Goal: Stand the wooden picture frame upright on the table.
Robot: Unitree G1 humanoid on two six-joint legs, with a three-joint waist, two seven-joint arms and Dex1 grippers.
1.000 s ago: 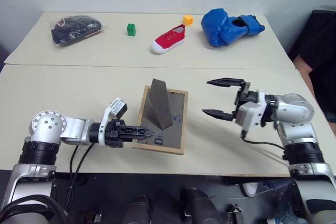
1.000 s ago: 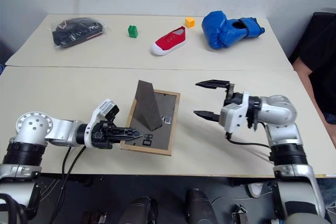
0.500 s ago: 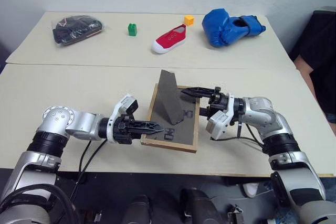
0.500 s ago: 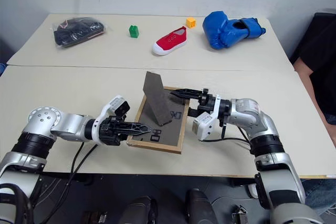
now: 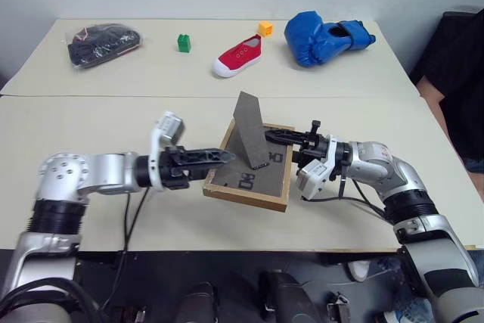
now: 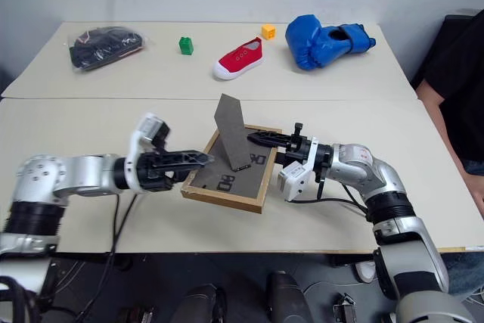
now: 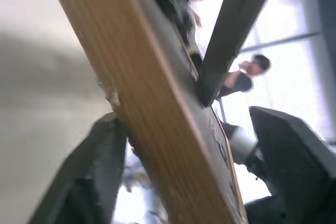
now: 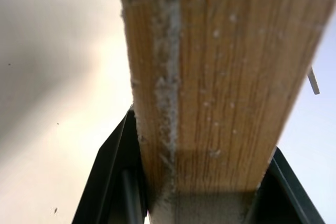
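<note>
Your right hand (image 5: 291, 149) is clamped on the wooden picture frame (image 5: 252, 176); left hand (image 5: 215, 159) is spread wide around its opposite edge.

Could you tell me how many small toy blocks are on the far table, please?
2. The green block sits between the bagged dark item and the red shoe; the yellow block sits just beyond the shoe's heel, near the blue boxing glove. Others could be hidden behind larger items.

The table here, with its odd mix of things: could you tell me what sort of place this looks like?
Probably a robot test room, not a home: two plain cream tables pushed together against a bare wall, holding unrelated practice items: a blue boxing glove, one red shoe, small coloured blocks.
</note>
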